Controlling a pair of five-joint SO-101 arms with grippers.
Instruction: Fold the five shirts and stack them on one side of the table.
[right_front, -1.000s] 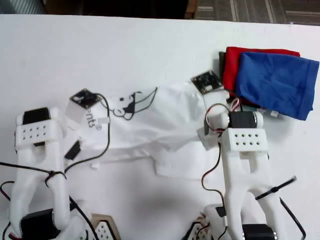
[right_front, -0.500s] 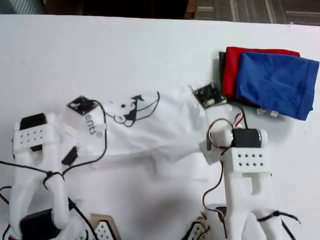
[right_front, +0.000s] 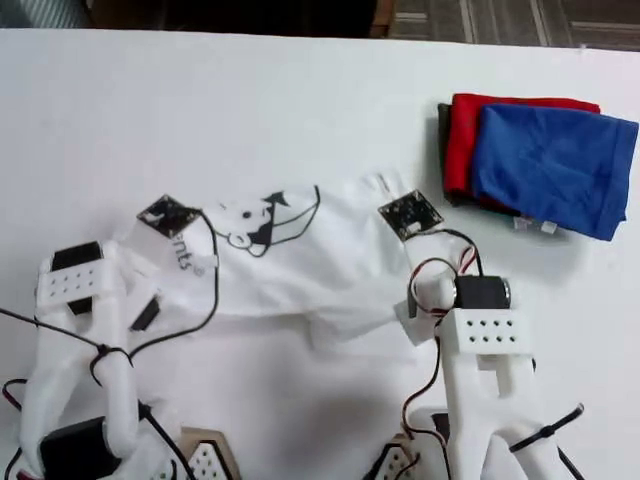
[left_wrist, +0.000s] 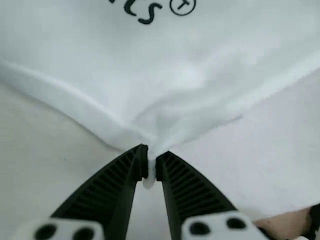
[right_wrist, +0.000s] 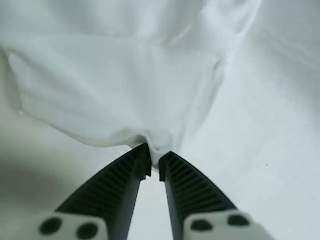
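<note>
Closest to me, on the left wrist view, my left gripper (left_wrist: 148, 161) has its two black ribbed jaws pinched together on a bunched fold of the white shirt (left_wrist: 175, 75). A small nub of cloth pokes out between the tips, and the fabric fans away from them in taut creases. The right wrist view shows much the same: my right gripper (right_wrist: 154, 161) is clamped on a gathered edge of the white shirt (right_wrist: 110, 90), with the cloth spreading out beyond the jaws and the pale table (right_wrist: 280, 125) beside it.

From the high view, taking the middle of the table (right_front: 200, 100) as the clock's centre, the left arm (right_front: 75, 290) sits at about 8 o'clock and the right arm (right_front: 480, 325) at about 5 o'clock. Each is at one end of the white shirt (right_front: 300, 265). The shirt lies across the middle between them, rumpled and partly folded over itself, and a loose flap trails toward 6 o'clock. A black drawing (right_front: 268, 212) shows on its upper layer, nearer the left arm.

Farther out, at about 2 o'clock, is the stack, well apart from the white shirt's body but near the right arm's end of it. A folded blue shirt (right_front: 555, 165) lies on top, a red shirt (right_front: 463, 140) shows under it on the side facing the centre, and a dark shirt (right_front: 442, 140) peeks from beneath the red one.
</note>
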